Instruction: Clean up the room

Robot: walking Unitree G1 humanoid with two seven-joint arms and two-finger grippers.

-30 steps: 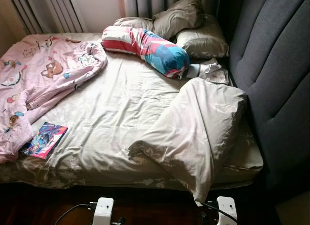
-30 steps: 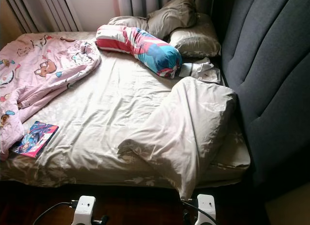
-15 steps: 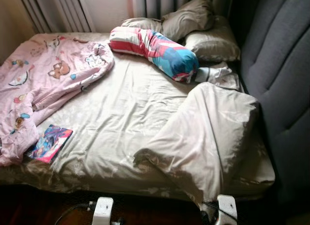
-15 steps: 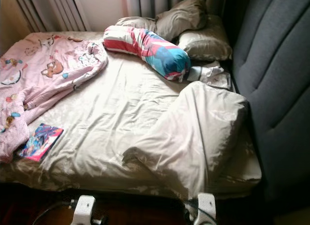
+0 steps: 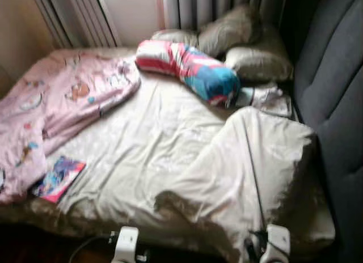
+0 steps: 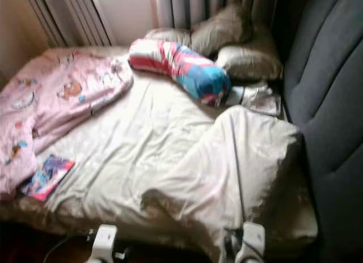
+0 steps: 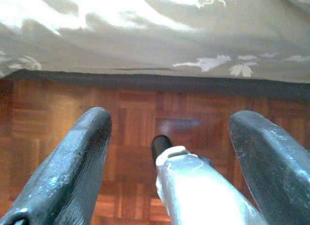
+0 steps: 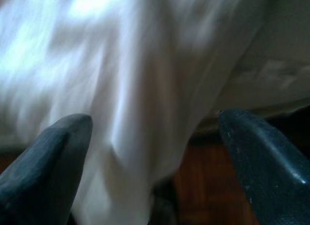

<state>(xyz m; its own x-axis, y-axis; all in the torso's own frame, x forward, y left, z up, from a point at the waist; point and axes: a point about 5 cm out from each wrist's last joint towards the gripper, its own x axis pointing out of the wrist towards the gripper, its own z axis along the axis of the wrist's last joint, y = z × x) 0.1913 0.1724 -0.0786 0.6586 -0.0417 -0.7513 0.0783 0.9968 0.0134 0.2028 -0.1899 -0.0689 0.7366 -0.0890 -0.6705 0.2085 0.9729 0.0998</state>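
Since nothing is grasped yet, both the left gripper point(image 7: 167, 152) and right gripper point(image 8: 150, 157) are held spread apart, the right aimed at the duvet point(image 5: 249, 166) hanging off the bed point(image 5: 164, 132).

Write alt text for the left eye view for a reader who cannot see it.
An unmade bed with a crumpled beige duvet on the right and a pink blanket on the left. A colourful book lies near the front edge; a striped bolster and pillows lie by the curtains.

White wrist housings point(image 5: 126, 244), black cable point(image 5: 85, 246), seemingly dark-grey fingers point(image 7: 72, 171)
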